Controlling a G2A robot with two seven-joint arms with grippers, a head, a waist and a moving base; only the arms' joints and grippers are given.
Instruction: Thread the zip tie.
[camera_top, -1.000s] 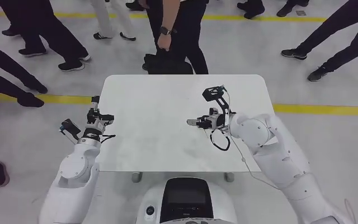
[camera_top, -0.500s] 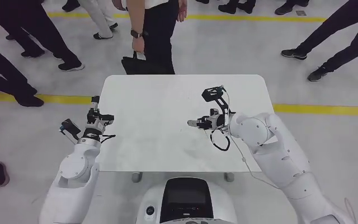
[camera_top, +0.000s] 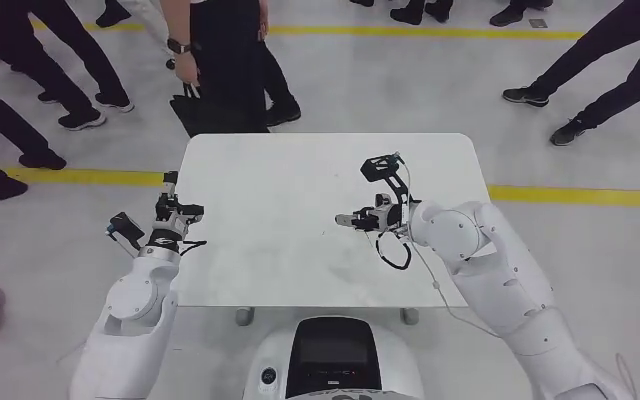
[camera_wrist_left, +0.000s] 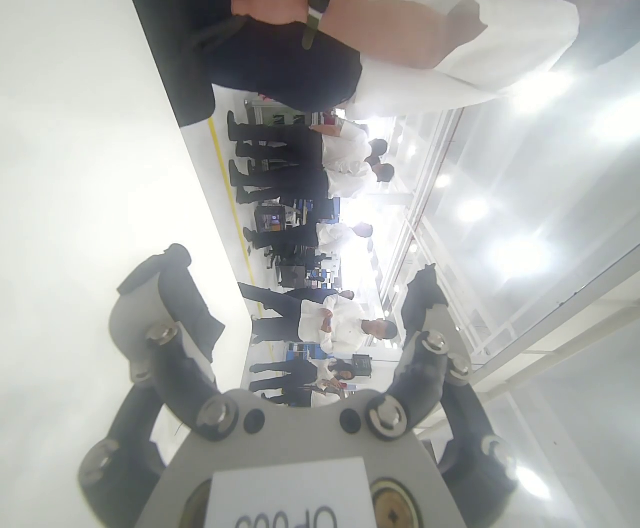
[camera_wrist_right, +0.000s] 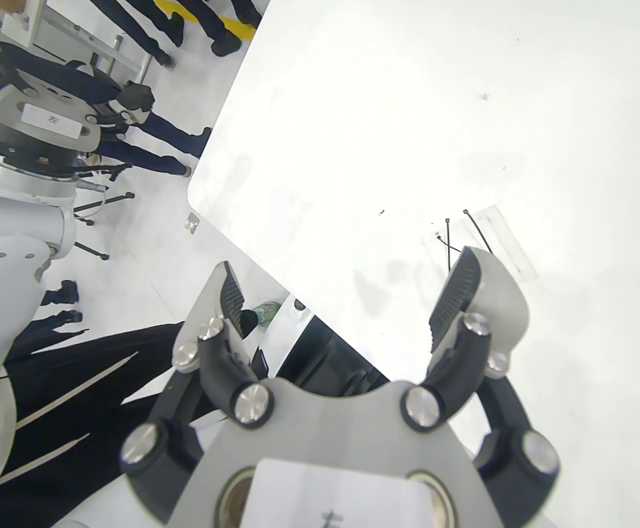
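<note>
Three thin black zip ties (camera_wrist_right: 448, 239) lie crossed on the white table (camera_top: 280, 190), partly on a clear plastic sleeve (camera_wrist_right: 505, 245). My right gripper (camera_wrist_right: 345, 265) hangs open well above the table, one fingertip (camera_wrist_right: 462, 272) covering the near ends of the ties and nothing between the pads. From above, the right gripper (camera_top: 347, 218) is over the table's right-centre. My left gripper (camera_wrist_left: 297, 267) is open and empty, held at the table's left edge (camera_top: 178, 197), far from the ties.
The table's rounded front-left corner (camera_wrist_right: 192, 197) lies far from the right gripper. The left arm (camera_wrist_right: 45, 125) stands beyond that corner. A black cable loop (camera_top: 392, 252) hangs from the right wrist. People stand on the floor past the far edge.
</note>
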